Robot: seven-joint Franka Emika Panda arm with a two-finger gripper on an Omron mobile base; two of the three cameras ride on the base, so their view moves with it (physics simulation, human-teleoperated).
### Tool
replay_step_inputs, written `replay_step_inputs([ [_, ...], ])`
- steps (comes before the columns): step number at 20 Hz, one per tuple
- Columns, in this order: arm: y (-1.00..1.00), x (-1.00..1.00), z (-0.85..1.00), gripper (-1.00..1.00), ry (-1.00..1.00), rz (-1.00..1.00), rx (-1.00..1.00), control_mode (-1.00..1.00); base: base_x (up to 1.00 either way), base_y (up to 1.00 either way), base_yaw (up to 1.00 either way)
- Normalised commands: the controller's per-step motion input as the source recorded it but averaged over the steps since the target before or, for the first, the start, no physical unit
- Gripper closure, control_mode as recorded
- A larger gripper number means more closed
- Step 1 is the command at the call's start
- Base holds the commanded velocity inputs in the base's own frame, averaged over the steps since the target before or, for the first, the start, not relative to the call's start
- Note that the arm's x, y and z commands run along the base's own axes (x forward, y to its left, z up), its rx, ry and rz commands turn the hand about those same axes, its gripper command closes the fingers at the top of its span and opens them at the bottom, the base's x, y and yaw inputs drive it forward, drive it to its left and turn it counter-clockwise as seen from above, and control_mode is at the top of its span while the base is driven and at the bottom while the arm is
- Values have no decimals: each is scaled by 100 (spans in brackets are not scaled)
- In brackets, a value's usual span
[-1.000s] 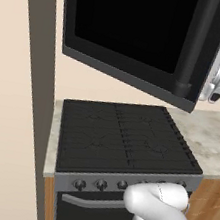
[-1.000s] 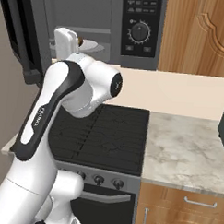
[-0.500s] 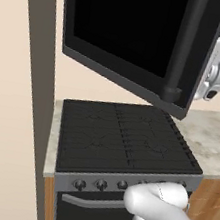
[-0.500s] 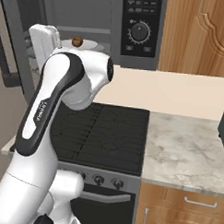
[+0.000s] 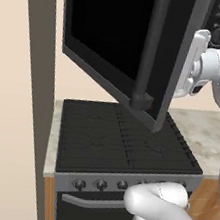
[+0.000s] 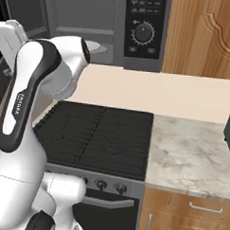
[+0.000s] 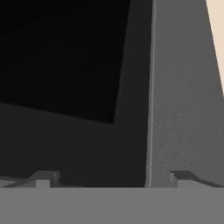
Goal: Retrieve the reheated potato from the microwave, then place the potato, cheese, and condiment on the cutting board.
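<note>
Left base view: microwave point(image 5: 217, 28), control panel and round dial at upper right; its door point(image 5: 117, 47) swung out over the stove point(image 5: 121, 144), dark glass facing the camera, vertical handle point(image 5: 149, 53) along its free edge. White arm reaches in from the right, wrist just behind the door edge. End effector visible at the door's right edge here. Marbled surface point(image 5: 208, 138) right of the stove.

Right base view: microwave cavity open at upper left, pale round plate point(image 6: 97, 47) inside; potato not discernible. Dial panel beside the cavity. Wooden cabinet point(image 6: 205, 38) to the right. Black stove below, marbled surface right of it. Arm rises at left, hand near the frame's left edge.

Hand view: end effector point(image 7: 109, 177) spread wide, holding nothing; fingertips point(image 7: 43, 177) low in the frame. Ahead, close up, dark door glass and its grey frame.
</note>
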Motion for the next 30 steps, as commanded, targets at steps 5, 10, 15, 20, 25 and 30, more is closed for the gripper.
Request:
replay_step_inputs([
  [5, 75, -17, 0, -100, -21, 0, -14, -100, 0, 0, 0],
  [10, 63, -4, 0, -100, -24, -4, -11, -100, 0, 0, 0],
  [15, 49, 0, 0, -100, -19, -11, -7, -100, 0, 0, 0],
  [20, 15, 0, 0, -100, -17, -12, -3, -100, 0, 0, 0],
  [25, -50, 0, 3, -100, -24, -10, -17, -100, 0, 0, 0],
  [30, -62, 1, 0, -100, -28, -9, -23, -100, 0, 0, 0],
])
